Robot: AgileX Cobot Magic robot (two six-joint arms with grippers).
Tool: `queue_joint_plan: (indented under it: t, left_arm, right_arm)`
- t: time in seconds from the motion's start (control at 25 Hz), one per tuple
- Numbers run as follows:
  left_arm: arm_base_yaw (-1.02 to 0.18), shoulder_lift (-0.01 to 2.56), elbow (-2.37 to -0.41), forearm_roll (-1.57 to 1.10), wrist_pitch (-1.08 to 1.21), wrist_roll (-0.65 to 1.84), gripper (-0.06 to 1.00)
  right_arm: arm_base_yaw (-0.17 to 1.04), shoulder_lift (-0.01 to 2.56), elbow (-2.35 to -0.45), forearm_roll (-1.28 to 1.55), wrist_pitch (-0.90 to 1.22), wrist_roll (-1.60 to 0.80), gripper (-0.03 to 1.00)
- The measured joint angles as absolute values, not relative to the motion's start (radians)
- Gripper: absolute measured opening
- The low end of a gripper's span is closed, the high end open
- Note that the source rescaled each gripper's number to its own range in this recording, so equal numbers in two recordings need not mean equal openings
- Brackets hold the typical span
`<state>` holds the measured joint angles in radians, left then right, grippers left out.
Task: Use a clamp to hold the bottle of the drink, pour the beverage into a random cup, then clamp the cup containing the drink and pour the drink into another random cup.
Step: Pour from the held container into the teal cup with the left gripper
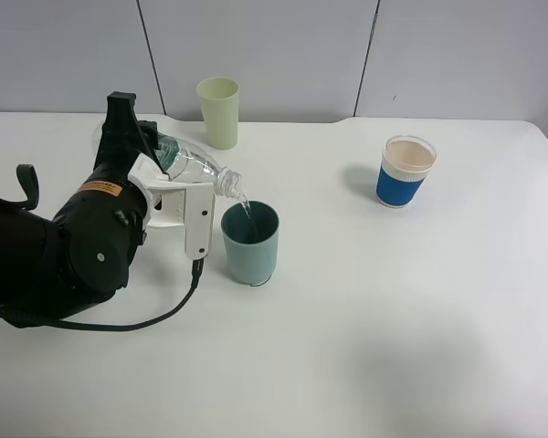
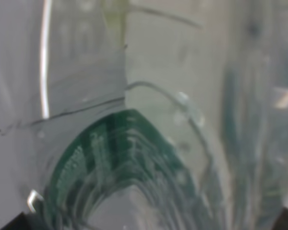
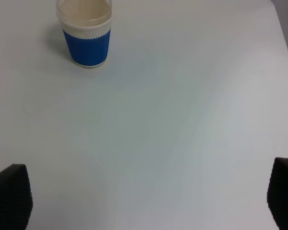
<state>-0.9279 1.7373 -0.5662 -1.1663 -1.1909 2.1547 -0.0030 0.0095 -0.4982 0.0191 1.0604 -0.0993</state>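
Now: bottle [image 1: 187,166] tipped over the teal cup [image 1: 252,251], liquid running

At the left of the white surface [image 1: 393,319], the left hand [image 1: 160,169] is clamped on the bottle, with a white jaw plate on one side of it and a black one on the other. The bottle lies tilted well past level. Its open mouth points down and to the right, just above the rim of the teal cup and not touching it. A thin stream of clear beverage [image 1: 246,208] falls from the mouth into the cup's dark inside. How much has gathered in there cannot be told. The teal cup stands upright, just beside the white jaw plate. A black cable [image 1: 155,318] loops over the surface from under the arm.

The left wrist view is filled by the bottle [image 2: 120,163] pressed close to the lens. It shows blurred clear plastic with the green label [image 2: 110,153] curving across it.

The right hand [image 3: 146,203] does not show in the high view. In its own wrist view the two dark fingertips [image 3: 9,199] stand far apart with bare surface between them, wide and holding nothing.

The blue-sleeved cup [image 1: 404,173] stands upright at the right rear of the surface, well apart from the teal cup. The right wrist view also shows it [image 3: 85,36], well ahead of that hand. A pale yellow-green cup [image 1: 219,111] stands upright near the back edge, behind the bottle.
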Motion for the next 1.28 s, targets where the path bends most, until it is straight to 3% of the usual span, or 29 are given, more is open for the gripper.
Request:
queue_joint_plan:
  t: [1.28]
  left_arm:
    - [-0.928,1.737,-0.566,-1.14,-1.192,2.221,0.1]
  right_arm:
    - [-0.003,0.009,-0.498,0.019,1.06,-0.099,1.0]
